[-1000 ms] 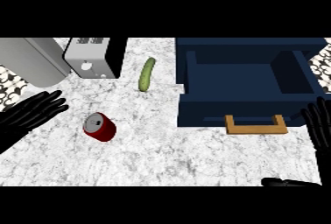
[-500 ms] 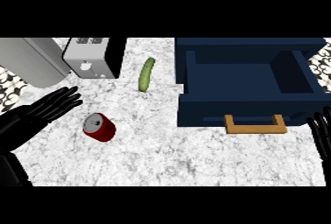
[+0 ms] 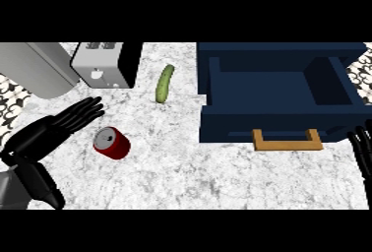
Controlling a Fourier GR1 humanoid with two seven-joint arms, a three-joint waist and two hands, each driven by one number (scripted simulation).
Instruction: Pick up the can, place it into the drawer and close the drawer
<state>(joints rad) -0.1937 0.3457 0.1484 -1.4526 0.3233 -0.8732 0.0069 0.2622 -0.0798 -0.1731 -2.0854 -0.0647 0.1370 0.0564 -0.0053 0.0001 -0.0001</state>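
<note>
While our left hand (image 3: 69, 120) is hovering with its fingers (image 3: 88, 107) straight and spread, holding nothing, the can (image 3: 112, 142) is standing upright just beside and below those fingertips, its silver top facing up and its long axis vertical; we are judging the left hand far nearer than our right hand (image 3: 361, 147), which is resting open past the drawer's wooden handle (image 3: 288, 142); the marble counter (image 3: 218, 172) is lying bare between can and open drawer; a cucumber (image 3: 165, 83) and toaster (image 3: 108, 64) are sitting beyond the can.
</note>
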